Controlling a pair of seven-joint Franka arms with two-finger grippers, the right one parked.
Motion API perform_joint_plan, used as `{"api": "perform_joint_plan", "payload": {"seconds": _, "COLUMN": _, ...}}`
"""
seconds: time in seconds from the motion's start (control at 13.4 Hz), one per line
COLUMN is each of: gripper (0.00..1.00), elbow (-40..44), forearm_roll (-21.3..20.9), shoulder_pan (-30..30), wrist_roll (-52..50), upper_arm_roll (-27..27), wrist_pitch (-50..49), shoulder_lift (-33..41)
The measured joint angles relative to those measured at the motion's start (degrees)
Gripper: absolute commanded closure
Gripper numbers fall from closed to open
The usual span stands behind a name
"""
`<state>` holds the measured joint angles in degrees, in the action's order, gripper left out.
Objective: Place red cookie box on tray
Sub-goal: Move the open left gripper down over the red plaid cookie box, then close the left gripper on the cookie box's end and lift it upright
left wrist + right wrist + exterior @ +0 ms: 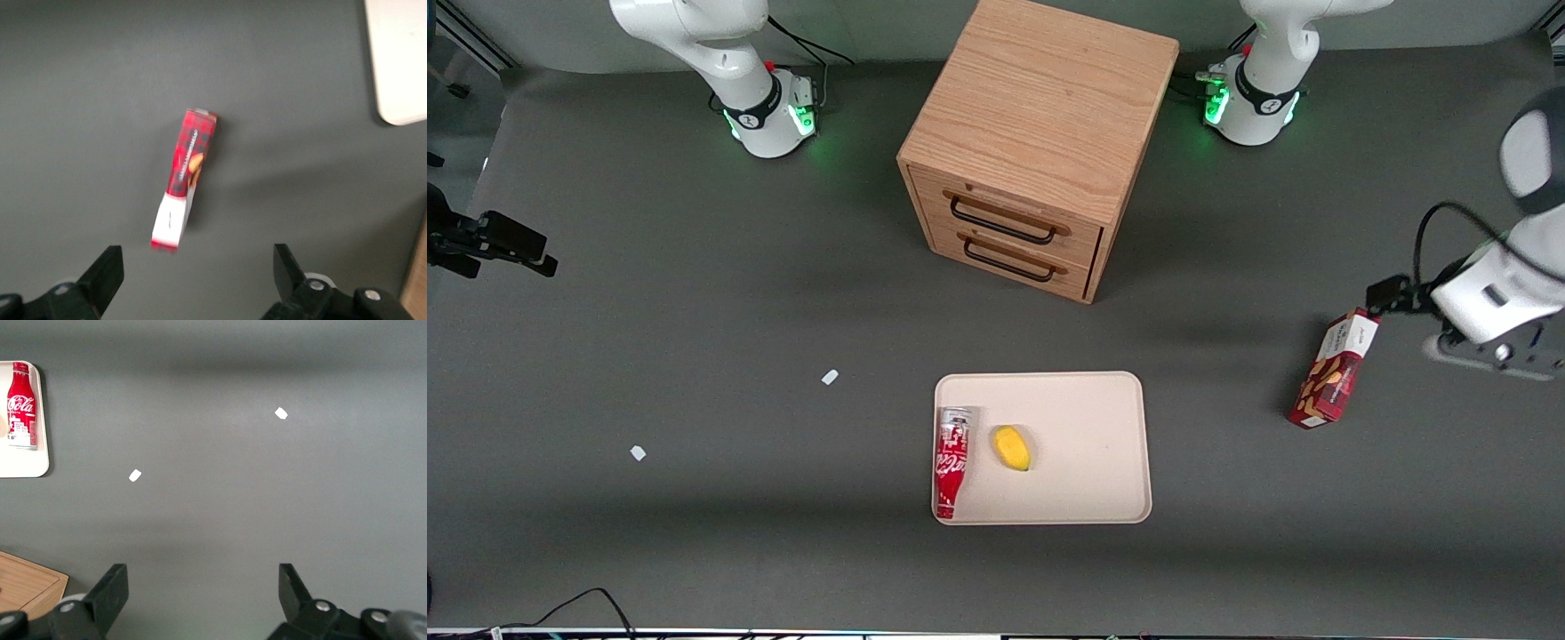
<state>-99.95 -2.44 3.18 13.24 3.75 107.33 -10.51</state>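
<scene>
The red cookie box [1334, 369] rests on the dark mat toward the working arm's end of the table, well apart from the tray [1085, 444]. In the left wrist view the red cookie box [187, 177] is a slim carton with its white end nearest my fingers. My left gripper [1387, 296] hovers above the box's white end. The gripper [197, 263] is open, its jaws wide apart with only bare mat between them, and it does not touch the box. A corner of the tray [400, 60] also shows in the wrist view.
On the tray lie a red-and-white soda bottle [951, 460] and a small yellow object [1012, 447]. A wooden two-drawer cabinet [1032, 151] stands farther from the front camera than the tray. Two small white scraps [830, 377] [638, 452] lie toward the parked arm's end.
</scene>
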Motion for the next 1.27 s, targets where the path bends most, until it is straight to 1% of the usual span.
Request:
{"api": "perform_joint_plan", "payload": {"seconds": 0.22, "gripper": 0.00, "elbow": -8.0, "forearm_roll": -0.2, "shoulder_pan": 0.0, "wrist_roll": 6.8, "upper_arm_roll": -1.1, "wrist_pitch": 12.7, "shoulder_lift": -2.9}}
{"api": "perform_joint_plan", "payload": {"seconds": 0.52, "gripper": 0.00, "elbow": -13.3, "forearm_roll": -0.2, "shoulder_pan": 0.1, "wrist_roll": 15.3, "upper_arm_roll": -3.6, "wrist_pitch": 24.1, "shoulder_lift": -7.3}}
{"api": "perform_joint_plan", "payload": {"seconds": 0.74, "gripper": 0.00, "elbow": -17.5, "forearm_roll": -0.2, "shoulder_pan": 0.1, "wrist_roll": 17.1, "upper_arm_roll": -4.3, "wrist_pitch": 31.7, "shoulder_lift": -9.8}}
{"api": "perform_joint_plan", "payload": {"seconds": 0.82, "gripper": 0.04, "elbow": -18.6, "forearm_roll": -0.2, "shoulder_pan": 0.1, "wrist_roll": 17.1, "upper_arm_roll": -4.3, "wrist_pitch": 33.5, "shoulder_lift": -10.5}}
{"api": "perform_joint_plan", "payload": {"seconds": 0.89, "gripper": 0.19, "elbow": -19.2, "forearm_roll": -0.2, "shoulder_pan": 0.1, "wrist_roll": 17.2, "upper_arm_roll": -4.3, "wrist_pitch": 34.7, "shoulder_lift": -11.0}}
{"api": "perform_joint_plan", "payload": {"seconds": 0.97, "gripper": 0.46, "elbow": -19.7, "forearm_roll": -0.2, "shoulder_pan": 0.1, "wrist_roll": 17.2, "upper_arm_roll": -4.3, "wrist_pitch": 35.6, "shoulder_lift": -11.5}}
{"api": "perform_joint_plan", "payload": {"seconds": 1.04, "gripper": 0.76, "elbow": -20.0, "forearm_roll": -0.2, "shoulder_pan": 0.1, "wrist_roll": 17.2, "upper_arm_roll": -4.3, "wrist_pitch": 36.1, "shoulder_lift": -11.9}}
{"api": "perform_joint_plan", "payload": {"seconds": 1.12, "gripper": 1.00, "elbow": -20.2, "forearm_roll": -0.2, "shoulder_pan": 0.1, "wrist_roll": 17.2, "upper_arm_roll": -4.3, "wrist_pitch": 36.2, "shoulder_lift": -12.1}}
{"api": "perform_joint_plan", "payload": {"seconds": 1.27, "gripper": 1.00, "elbow": -20.3, "forearm_roll": -0.2, "shoulder_pan": 0.1, "wrist_roll": 17.2, "upper_arm_roll": -4.4, "wrist_pitch": 36.2, "shoulder_lift": -12.2}}
